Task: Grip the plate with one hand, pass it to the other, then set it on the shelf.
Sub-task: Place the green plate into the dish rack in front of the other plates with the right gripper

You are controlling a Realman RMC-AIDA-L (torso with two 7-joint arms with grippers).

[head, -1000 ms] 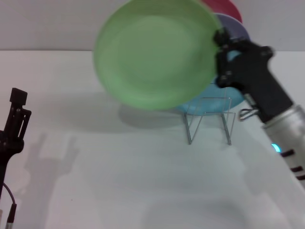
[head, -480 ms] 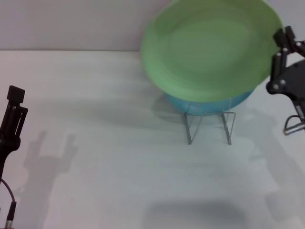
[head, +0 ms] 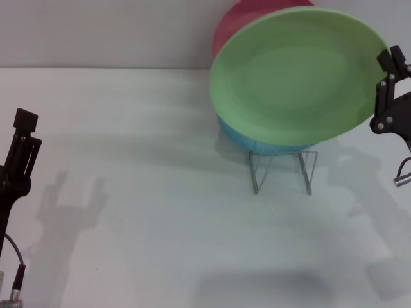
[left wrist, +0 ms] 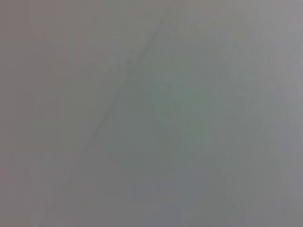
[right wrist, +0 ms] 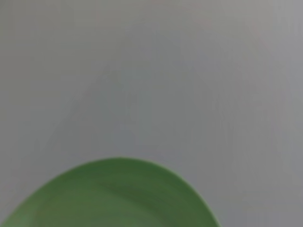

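soft shadows, blurred wrist views

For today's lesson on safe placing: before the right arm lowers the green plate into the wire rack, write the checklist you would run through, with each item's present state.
1. Plate held: the right gripper clamps the rim of the plate. Ok.
2. Plate over the shelf: it hangs tilted above it, not yet seated in the loops. Ok to go on.
3. Free slot: a turquoise plate already sits in the rack, a red plate behind it; an open slot in front is hidden. Cannot tell.
4. Left gripper out of the way: parked at the table's near left edge, far from the rack. Ok.
5. Plate's lower edge lined up with the wires: cannot tell.
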